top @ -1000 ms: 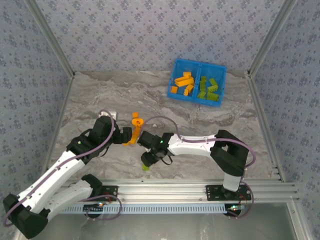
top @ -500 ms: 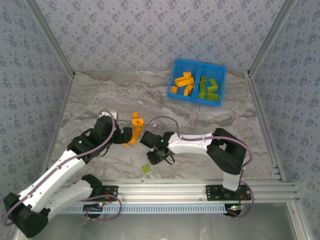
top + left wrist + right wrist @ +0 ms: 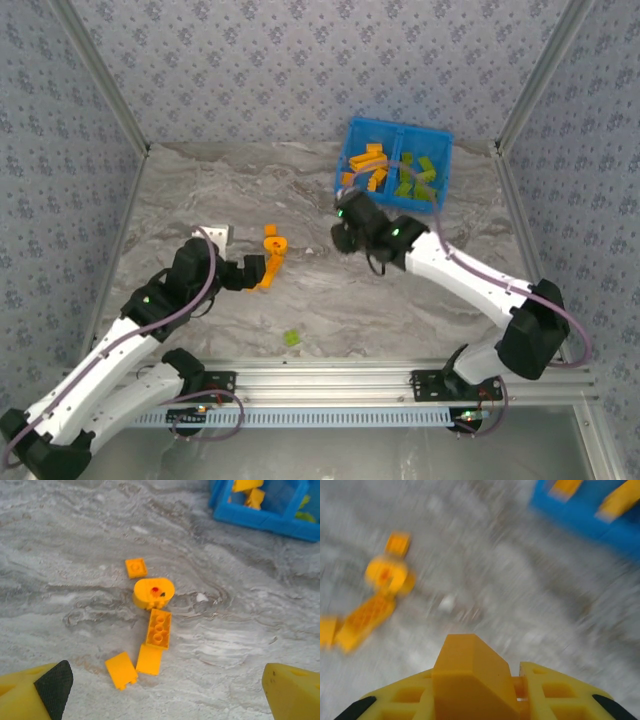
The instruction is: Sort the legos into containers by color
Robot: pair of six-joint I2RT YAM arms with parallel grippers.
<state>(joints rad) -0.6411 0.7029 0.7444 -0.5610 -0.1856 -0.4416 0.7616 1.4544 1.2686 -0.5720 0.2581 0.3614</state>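
Bench (image 3: pixel 200 200), near side: one loose green brick (image 3: pixel 292 338), apart from both arms. Further out, left end effector (image 3: pixel 254 271) gapes wide, holding nothing, just beside the orange cluster (image 3: pixel 158 627). Beyond, right end effector (image 3: pixel 344 227) is pinched narrow on what looks like an orange brick (image 3: pixel 470 672), blurry, just short of the blue bin (image 3: pixel 420 206). To do it well: clear the near wall, centre over the left compartment, stay off the divider, release low. Left compartment holds orange bricks (image 3: pixel 366 160); right compartment holds lime bricks (image 3: pixel 420 176).
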